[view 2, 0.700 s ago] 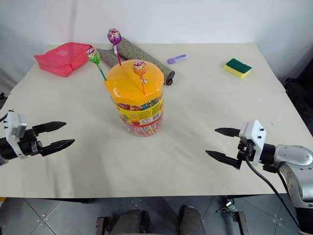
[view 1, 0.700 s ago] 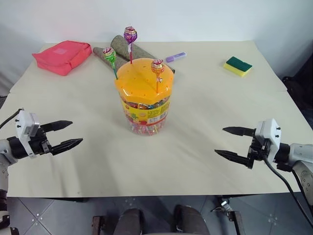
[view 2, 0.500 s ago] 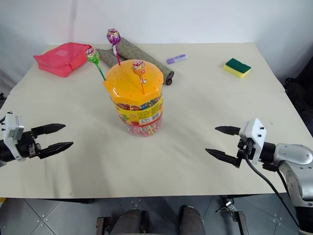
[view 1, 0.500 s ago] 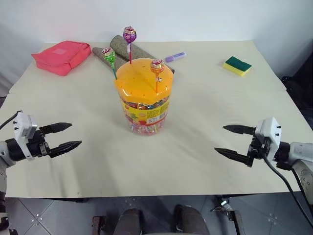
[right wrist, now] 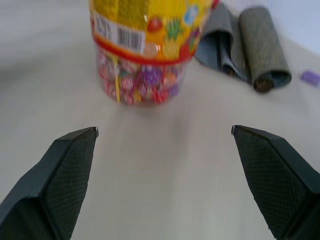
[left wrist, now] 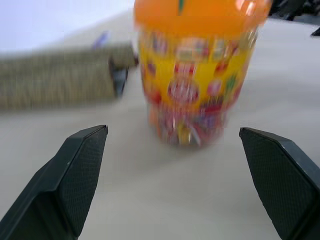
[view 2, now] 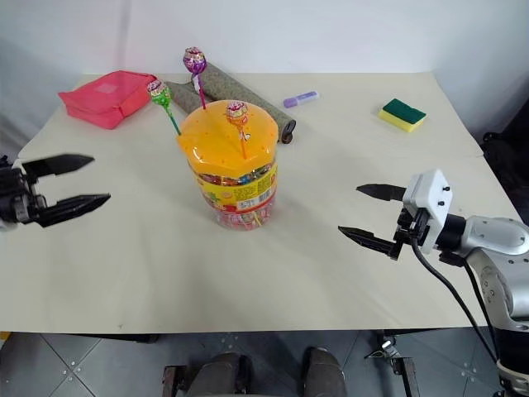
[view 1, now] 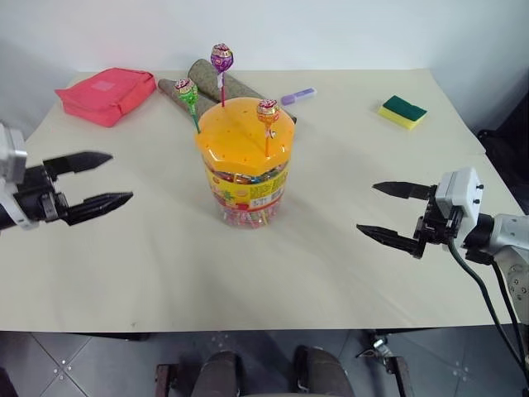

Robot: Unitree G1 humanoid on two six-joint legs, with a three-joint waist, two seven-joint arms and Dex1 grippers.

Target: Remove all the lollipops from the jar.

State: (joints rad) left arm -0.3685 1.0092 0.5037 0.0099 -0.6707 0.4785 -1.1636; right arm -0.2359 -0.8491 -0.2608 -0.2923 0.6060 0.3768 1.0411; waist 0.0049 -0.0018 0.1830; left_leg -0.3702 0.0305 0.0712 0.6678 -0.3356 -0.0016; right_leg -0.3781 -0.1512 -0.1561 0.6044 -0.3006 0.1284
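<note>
So since a moment ago your left gripper point(view 1: 97, 179) has come up and swung out toward the left edge of the head view, and your right gripper point(view 1: 392, 212) has lifted a bit too. The worktop point(view 1: 347, 157) is a cream sheet against a white wall, with grey tile floor below its near edge. Sitting on it are a pink pouch point(view 1: 106, 94) far left, two grey-brown rolls point(view 1: 204, 81) behind the jar, a purple marker point(view 1: 297, 96) and a yellow-green sponge point(view 1: 402, 112) far right. The jar point(view 1: 245, 161) stands mid-worktop: clear tub, yellow label, sweets inside, domed orange lid with holes. All three lollipops still stick up out of that lid: green point(view 1: 186, 90), purple point(view 1: 221, 58), orange-red point(view 1: 267, 111). Your fingers are spread wide on both sides, holding nothing and touching nothing, well apart from the jar.
</note>
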